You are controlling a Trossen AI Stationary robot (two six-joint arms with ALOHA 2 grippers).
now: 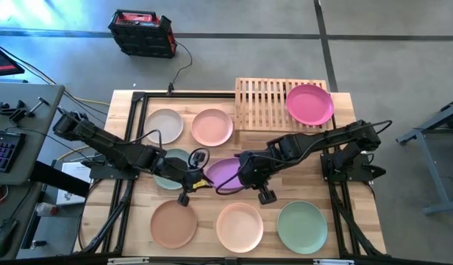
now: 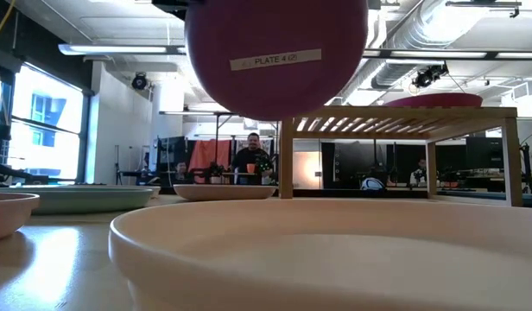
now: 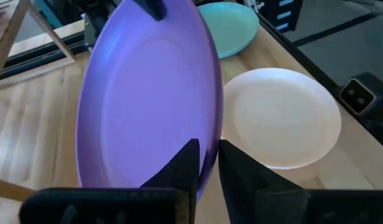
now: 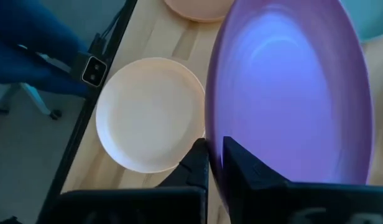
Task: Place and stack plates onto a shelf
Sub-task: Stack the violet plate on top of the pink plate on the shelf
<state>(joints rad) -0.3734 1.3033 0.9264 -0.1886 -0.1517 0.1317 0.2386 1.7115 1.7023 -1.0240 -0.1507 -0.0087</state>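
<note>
The purple plate [image 1: 225, 174] is lifted above the middle of the table [image 1: 204, 210], between both arms. The right gripper [image 4: 215, 163] has its jaws clenched on the plate's rim. The left gripper [image 3: 206, 163] has the opposite rim between its jaws, but whether they still press it I cannot tell. The magenta plate [image 1: 309, 104] lies on the shelf [image 1: 259, 103].

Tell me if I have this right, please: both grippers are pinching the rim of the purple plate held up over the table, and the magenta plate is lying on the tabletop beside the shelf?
Not quite. The magenta plate lies on top of the shelf, not on the tabletop beside it, as the high view shows. The rest stands only in part: the right gripper pinches the rim of the raised purple plate, but the left gripper's jaws are opening around it.
</note>
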